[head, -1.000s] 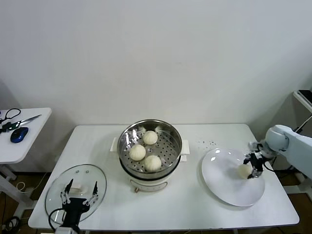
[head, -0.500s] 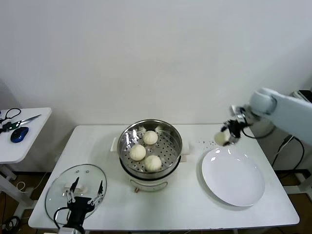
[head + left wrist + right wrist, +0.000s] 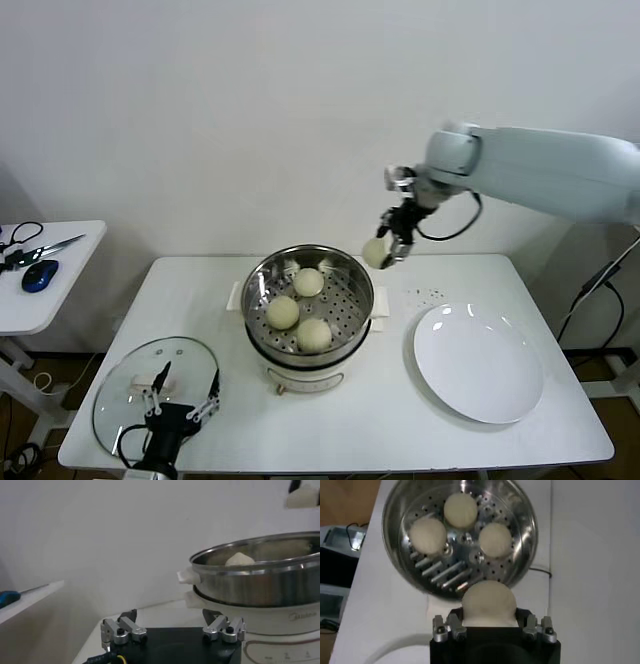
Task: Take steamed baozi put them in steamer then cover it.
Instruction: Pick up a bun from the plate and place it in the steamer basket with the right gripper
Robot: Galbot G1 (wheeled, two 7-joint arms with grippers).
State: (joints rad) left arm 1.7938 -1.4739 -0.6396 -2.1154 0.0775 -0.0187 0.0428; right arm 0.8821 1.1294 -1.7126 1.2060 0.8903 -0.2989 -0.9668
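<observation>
The steamer [image 3: 262, 275] stands at the table's middle with three baozi [image 3: 283, 312] on its perforated tray. My right gripper [image 3: 385, 246] is shut on the fourth baozi [image 3: 375, 253] and holds it in the air just right of and above the steamer's back right rim. In the right wrist view this baozi [image 3: 488, 602] sits between the jaws, with the steamer [image 3: 395, 510] and its three buns [image 3: 460, 509] below. My left gripper [image 3: 180, 398] is open and empty, low at the table's front left over the glass lid [image 3: 115, 385]. The left wrist view shows the steamer [image 3: 260, 582] from the side.
An empty white plate [image 3: 479, 362] lies at the table's right. A side table [image 3: 25, 300] at the far left carries a blue mouse [image 3: 39, 276] and scissors [image 3: 40, 251]. A wall rises right behind the table.
My right gripper lifted the baozi off the white plate and carried it left and up to the steamer's right rim. The left gripper shifted slightly over the lid.
</observation>
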